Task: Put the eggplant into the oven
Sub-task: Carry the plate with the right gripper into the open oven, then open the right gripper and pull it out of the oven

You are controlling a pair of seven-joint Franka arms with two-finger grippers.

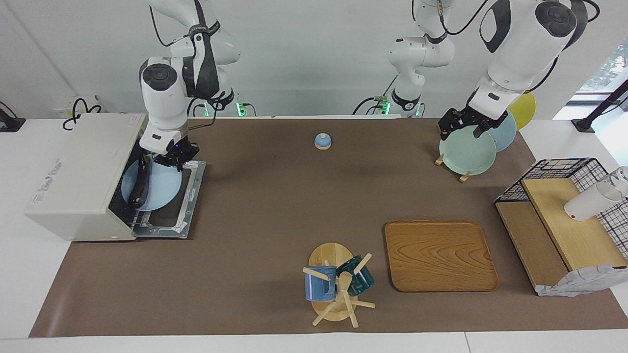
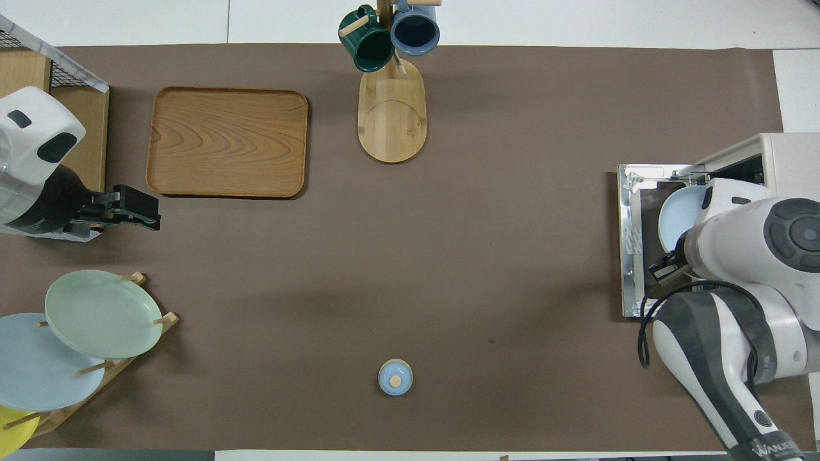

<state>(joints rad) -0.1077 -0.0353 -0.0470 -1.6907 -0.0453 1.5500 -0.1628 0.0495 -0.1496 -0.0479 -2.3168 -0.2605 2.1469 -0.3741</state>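
Note:
The dark eggplant [image 1: 139, 184] lies on a light blue plate [image 1: 159, 189]. My right gripper [image 1: 169, 159] is shut on that plate's rim and holds it above the open drop-down door [image 1: 189, 208] of the cream oven [image 1: 73, 171]. The plate's eggplant side reaches into the oven mouth. In the overhead view the right arm hides the eggplant, and only part of the plate [image 2: 676, 218] shows over the door [image 2: 633, 269] of the oven [image 2: 785, 157]. My left gripper [image 2: 152, 212] waits open and empty, raised over the mat between the wooden tray and the plate rack.
A plate rack [image 1: 466, 152] with green, blue and yellow plates stands toward the left arm's end. There too is a wire basket [image 1: 564, 169] with wooden shelves and a white cup. A wooden tray [image 1: 439, 255], a mug tree [image 1: 336, 284] and a small blue lid [image 1: 322, 141] lie on the mat.

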